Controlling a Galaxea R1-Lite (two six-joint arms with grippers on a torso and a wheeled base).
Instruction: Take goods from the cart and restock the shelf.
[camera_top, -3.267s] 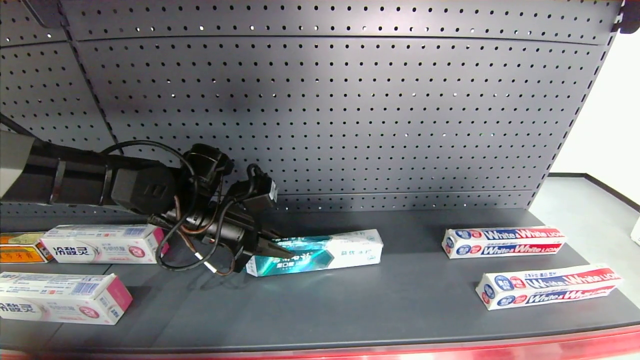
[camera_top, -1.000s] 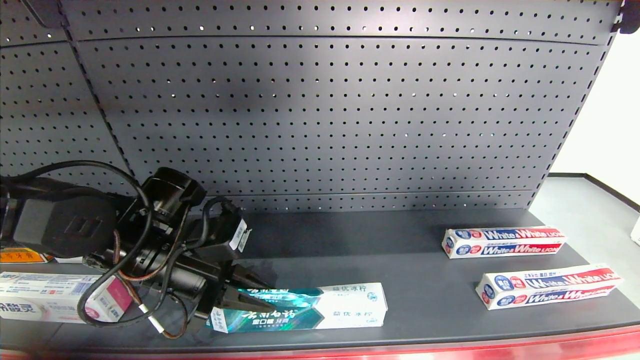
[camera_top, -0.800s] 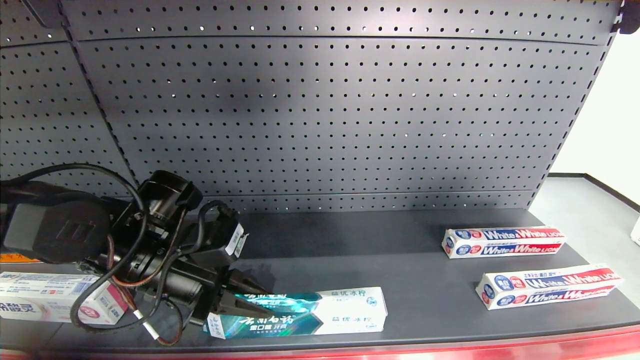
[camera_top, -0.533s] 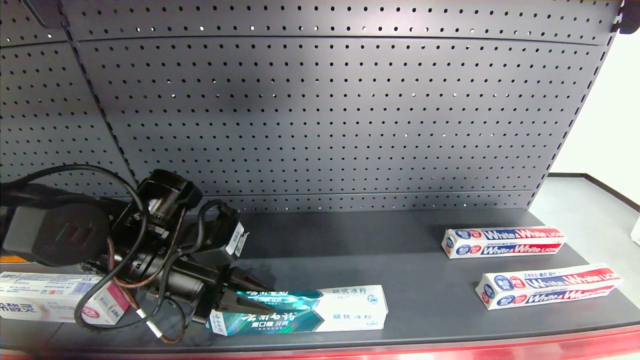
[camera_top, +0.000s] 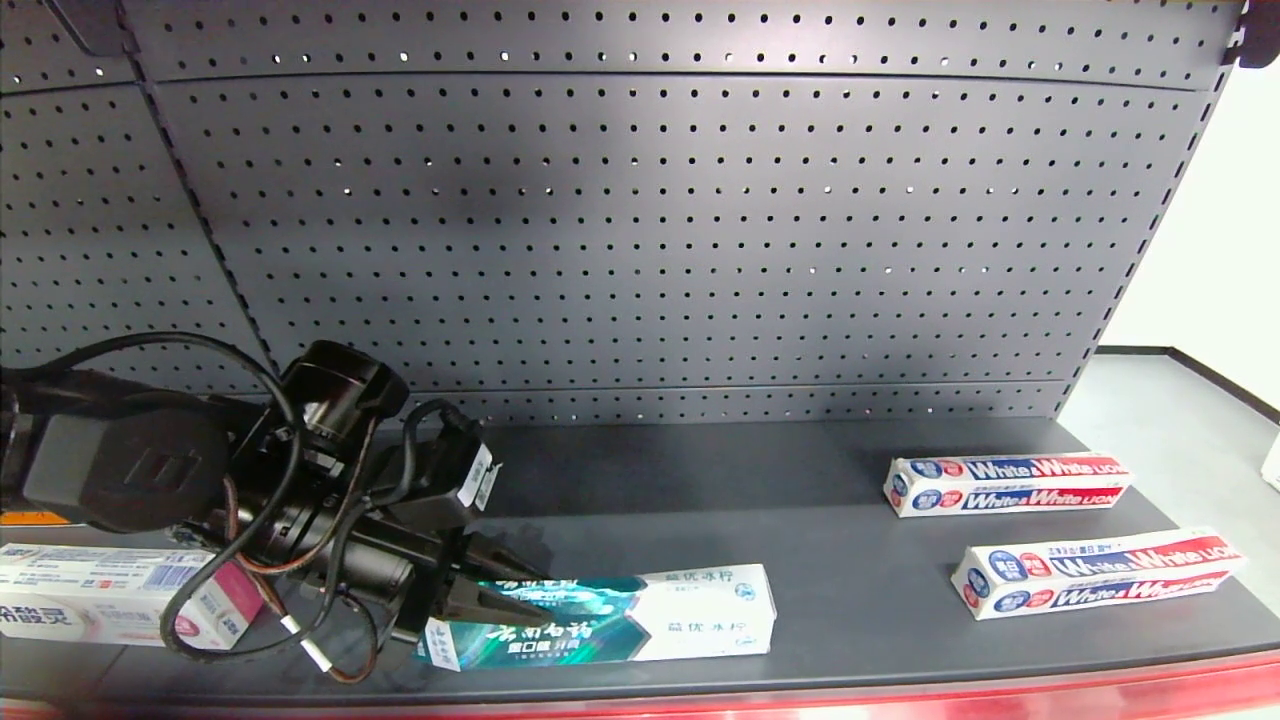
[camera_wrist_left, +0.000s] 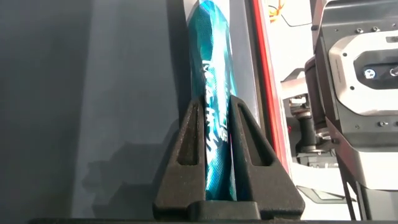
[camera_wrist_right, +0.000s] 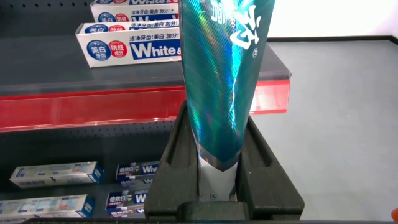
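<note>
1. At the far left of the shelf (camera_top: 700, 520) I see the end of an orange box (camera_top: 28, 517) behind the arm. In front of it lies a pink box (camera_top: 90, 603), white with a pink end and small blue print.
2. The left tool (camera_top: 520, 590) is clenched on the left end of the teal box (camera_top: 640, 625). The box lies lengthwise along the front of the shelf, white end to the right. It rests on the shelf. It has pale script on shimmering teal and dark characters on the white half.
3. The left wrist camera gives me the grip close up. The left tool (camera_wrist_left: 216, 107) has both black fingers (camera_wrist_left: 194, 134) pressed flat to the narrow sides of the teal box (camera_wrist_left: 211, 74), with the red lip (camera_wrist_left: 264, 93) just beside it.
4. To the right, well apart from the teal box, lie two white boxes with red and blue bands and bold pale lettering. The rear box (camera_top: 1008, 484) is nearer the pegboard (camera_top: 650, 250), and the front box (camera_top: 1100, 573) sits angled near the lip.
5. From the right wrist camera, the right tool (camera_wrist_right: 217, 121) is clenched on a second teal box (camera_wrist_right: 224, 68) that stands up between its fingers. Beyond it are the red lip (camera_wrist_right: 93, 109), a banded box (camera_wrist_right: 130, 48) above it, and lower-shelf boxes (camera_wrist_right: 56, 174) beneath.
</note>
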